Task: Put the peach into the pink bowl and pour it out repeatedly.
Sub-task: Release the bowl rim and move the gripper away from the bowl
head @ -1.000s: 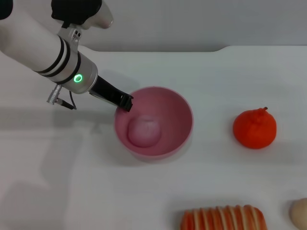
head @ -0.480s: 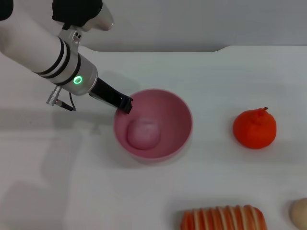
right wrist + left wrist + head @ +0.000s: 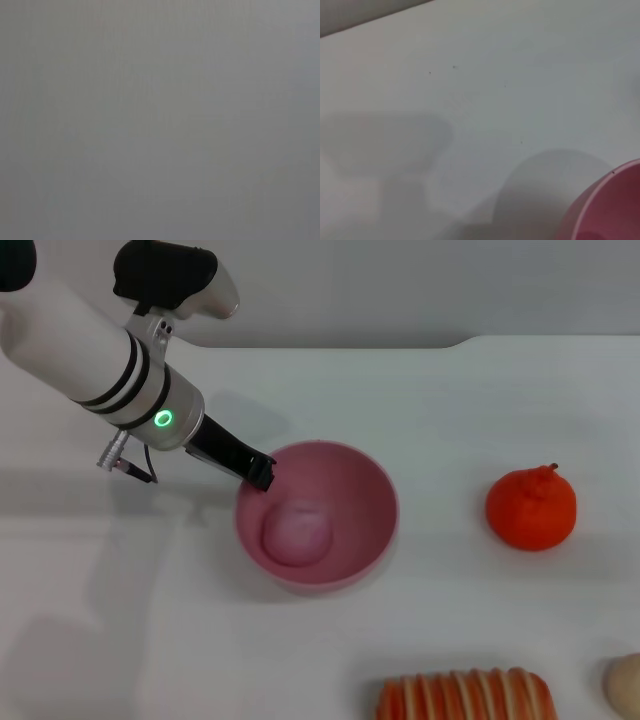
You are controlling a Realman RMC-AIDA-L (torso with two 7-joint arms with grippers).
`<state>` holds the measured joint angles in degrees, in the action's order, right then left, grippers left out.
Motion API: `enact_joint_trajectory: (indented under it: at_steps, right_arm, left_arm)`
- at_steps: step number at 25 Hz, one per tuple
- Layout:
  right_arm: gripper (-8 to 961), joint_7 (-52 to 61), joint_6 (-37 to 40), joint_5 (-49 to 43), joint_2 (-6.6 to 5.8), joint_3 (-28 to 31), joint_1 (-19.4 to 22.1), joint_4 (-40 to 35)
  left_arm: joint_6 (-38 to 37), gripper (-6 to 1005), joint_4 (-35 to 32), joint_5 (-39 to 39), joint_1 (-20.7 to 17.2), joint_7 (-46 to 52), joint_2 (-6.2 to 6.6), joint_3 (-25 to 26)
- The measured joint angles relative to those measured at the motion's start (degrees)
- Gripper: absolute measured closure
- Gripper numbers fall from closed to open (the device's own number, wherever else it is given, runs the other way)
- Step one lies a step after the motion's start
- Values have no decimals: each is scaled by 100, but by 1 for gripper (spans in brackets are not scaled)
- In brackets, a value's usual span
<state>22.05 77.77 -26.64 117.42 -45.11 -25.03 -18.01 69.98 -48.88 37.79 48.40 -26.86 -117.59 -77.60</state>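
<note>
The pink bowl (image 3: 360,495) is held tilted just above the white table, left of centre in the head view. Nothing lies inside it. My left gripper (image 3: 262,473) reaches in from the upper left and is shut on the bowl's far-left rim. The left wrist view shows only a piece of the bowl's rim (image 3: 615,200) and bare table. My right gripper is out of view; the right wrist view is a plain grey field.
A bright orange-red fruit (image 3: 531,508) sits to the right of the bowl. A red-and-white striped item (image 3: 465,697) lies at the front edge, and a beige round thing (image 3: 626,685) lies in the front right corner. The table's back edge runs behind the arm.
My left gripper and the bowl have shifted together a little toward the front and left. The bowl stays empty.
</note>
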Motion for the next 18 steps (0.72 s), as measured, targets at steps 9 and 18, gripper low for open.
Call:
enact_joint_trajectory:
  at_steps: [9, 18]
  right_arm:
    - [447, 0, -16, 0, 0, -21, -1, 0]
    - [447, 0, -17, 0, 9, -24, 13, 0]
  left_arm:
    - [6, 954, 36, 0, 11, -12, -4, -24]
    - [32, 954, 40, 0, 17, -12, -8, -13]
